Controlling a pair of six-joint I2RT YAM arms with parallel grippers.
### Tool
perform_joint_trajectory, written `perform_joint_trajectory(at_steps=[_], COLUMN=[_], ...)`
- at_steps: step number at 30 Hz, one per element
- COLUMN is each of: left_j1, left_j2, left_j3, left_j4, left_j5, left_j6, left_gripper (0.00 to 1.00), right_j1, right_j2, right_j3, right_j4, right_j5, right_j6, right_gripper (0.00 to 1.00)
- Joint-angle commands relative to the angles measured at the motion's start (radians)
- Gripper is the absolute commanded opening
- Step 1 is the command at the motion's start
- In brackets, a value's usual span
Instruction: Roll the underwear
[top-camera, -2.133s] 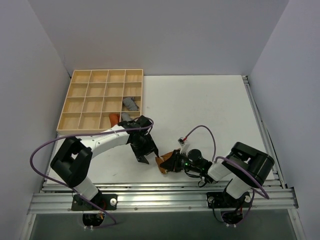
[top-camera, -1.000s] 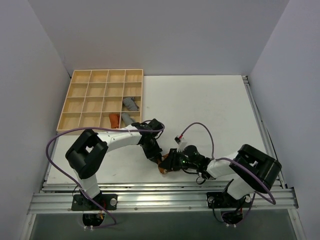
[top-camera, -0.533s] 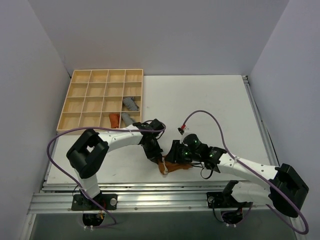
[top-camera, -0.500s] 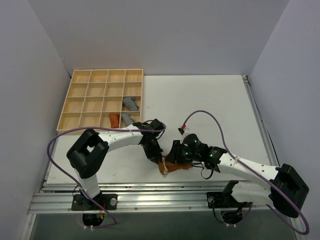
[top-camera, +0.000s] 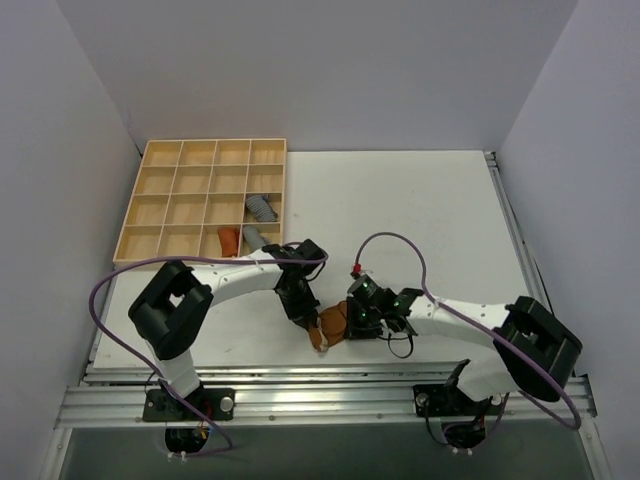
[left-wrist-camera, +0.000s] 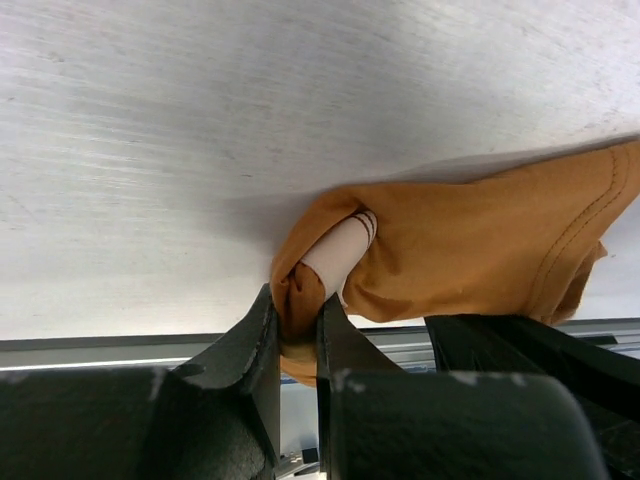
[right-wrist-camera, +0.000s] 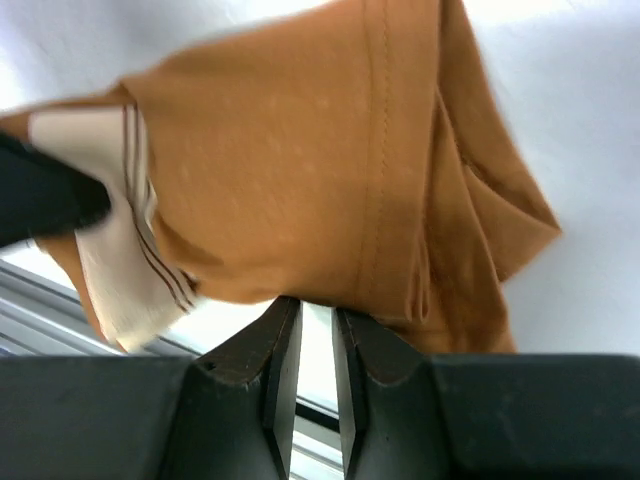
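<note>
pinching underwear (left-wrist-camera: 470, 240) in clenched left fingers (left-wrist-camera: 250, 345), hold of right fingers (right-wrist-camera: 278, 370) unclear (tray (top-camera: 165, 180) well apart)

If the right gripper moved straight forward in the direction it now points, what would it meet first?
The underwear. In the right wrist view its brown fabric lies directly ahead of the right gripper, seemingly right at the fingertips, though depth is unclear.
</note>
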Motion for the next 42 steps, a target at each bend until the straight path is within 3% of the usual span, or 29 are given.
perform_joint_trajectory(at_steps=[1, 8, 12, 15, 19, 22, 42], left_j1=[0.013, 0.024, 0.028, 0.033, 0.044, 0.05, 0.064], left_j2=[-0.009, -0.023, 0.026, 0.067, 0.101, 0.11, 0.133], left_j3=[-0.049, -0.043, 0.02, 0.058, 0.081, 0.088, 0.118], left_j4=[-0.093, -0.14, -0.181, -0.221, -0.223, -0.231, -0.263], left_j5=[-0.106, -0.145, -0.145, -0.166, -0.128, -0.123, -0.122], left_j6=[-0.03, -0.04, -0.026, -0.009, -0.001, 0.006, 0.006], left_gripper=[0.02, 0.02, 0.02, 0.02, 0.02, 0.02, 0.02], right_j1=[-0.014, -0.086, -0.043, 0.066, 0.152, 0.178, 0.327], right_j2=[0.109, 0.238, 0.093, -0.03, -0.095, -0.104, 0.201], right_j3=[0.058, 0.218, 0.216, 0.207, 0.178, 0.176, 0.294], right_j4=[-0.012, -0.018, -0.066, -0.083, -0.004, 0.041, 0.159], right_j5=[0.087, 0.1, 0.109, 0.176, 0.196, 0.178, 0.308], right_j6=[-0.064, -0.228, -0.205, -0.193, -0.205, -0.239, -0.308], right_gripper=[0.15, 0.17, 0.23, 0.3, 0.45, 0.49, 0.5])
